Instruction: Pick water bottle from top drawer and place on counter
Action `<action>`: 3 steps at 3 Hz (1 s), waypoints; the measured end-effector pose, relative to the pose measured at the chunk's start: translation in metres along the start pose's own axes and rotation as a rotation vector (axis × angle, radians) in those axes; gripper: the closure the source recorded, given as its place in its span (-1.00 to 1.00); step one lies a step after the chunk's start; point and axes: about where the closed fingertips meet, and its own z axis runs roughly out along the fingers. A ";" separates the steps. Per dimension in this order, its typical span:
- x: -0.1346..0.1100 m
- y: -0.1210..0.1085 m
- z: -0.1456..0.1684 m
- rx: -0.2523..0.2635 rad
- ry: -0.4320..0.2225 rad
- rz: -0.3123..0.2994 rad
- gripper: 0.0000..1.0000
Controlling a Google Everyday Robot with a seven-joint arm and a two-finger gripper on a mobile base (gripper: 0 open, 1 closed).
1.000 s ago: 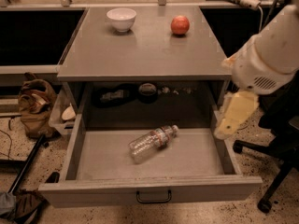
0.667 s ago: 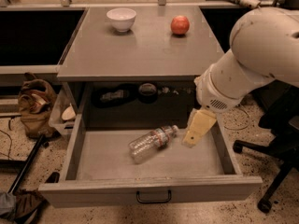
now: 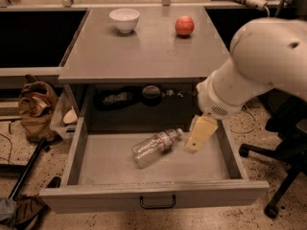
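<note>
**Entry: bottle in open drawer, tool alongside**

Bottle [image 3: 156, 146]: clear and ribbed. It lay on its side on the floor of the drawer [image 3: 153, 195], near the middle, with the capped end pointing right and toward the back.

Label: a narrow band near the neck. No brand or writing could be read.

Drawer: stood open, with a loop handle [image 3: 158, 202] at the centre of its front.

Tool [image 3: 194, 143]: hung inside the drawer just right of the capped end and was not seen touching it. Whether it was spread or pressed together could not be told.

Tabletop [image 3: 139, 51]: sat above the drawer and carried a white bowl [image 3: 124, 19] and a red fruit [image 3: 184, 26] near its far edge.

Step in hand, by judgement: the approach to the grasp, with the bottle not yet gripped.

Next move: it would call for setting the tool across the bottle's body, closing on it, then lifting it clear of the drawer to the tabletop. A round bottle might roll if nudged.
</note>
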 end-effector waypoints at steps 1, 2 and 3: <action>-0.008 -0.001 0.070 -0.023 -0.009 -0.090 -1.00; -0.011 -0.002 0.122 -0.047 -0.013 -0.160 -1.00; -0.013 -0.001 0.159 -0.078 -0.008 -0.203 -1.00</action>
